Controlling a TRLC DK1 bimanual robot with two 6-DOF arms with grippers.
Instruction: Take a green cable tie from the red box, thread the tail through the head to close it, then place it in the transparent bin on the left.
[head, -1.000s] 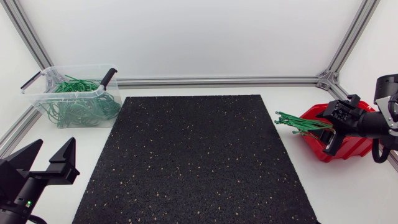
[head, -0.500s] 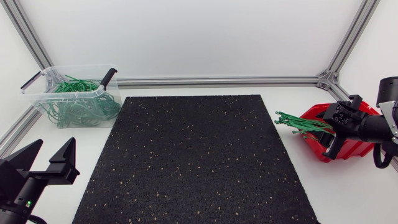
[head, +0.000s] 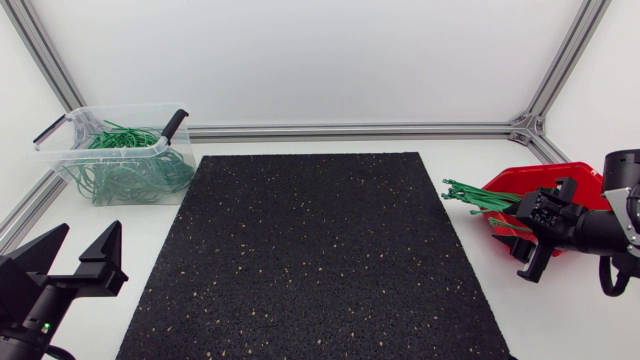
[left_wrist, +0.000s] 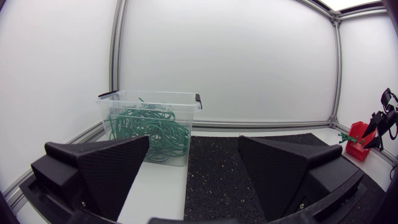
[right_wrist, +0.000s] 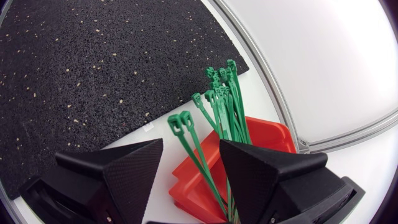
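The red box (head: 548, 183) stands at the table's right, with a bunch of green cable ties (head: 478, 197) sticking out of it toward the mat. My right gripper (head: 534, 233) hovers just in front of the box, open. In the right wrist view its fingers (right_wrist: 127, 171) stand apart, and loose green ties (right_wrist: 219, 106) rise through the gap above the red box (right_wrist: 264, 134). The transparent bin (head: 75, 120) at the far left holds several closed green ties (head: 125, 165). My left gripper (head: 72, 255) rests open and empty at the near left, facing the bin (left_wrist: 152, 99).
A black speckled rubber mat (head: 320, 250) covers the middle of the table. Aluminium frame rails (head: 350, 130) run along the back and sides. The bin has black handle clips (head: 175, 122). From the left wrist view, the red box (left_wrist: 359, 132) and right gripper (left_wrist: 380, 121) show far off.
My right gripper has drawn back from over the red box toward the table's front edge. The ties and box stayed put. The left arm has not moved.
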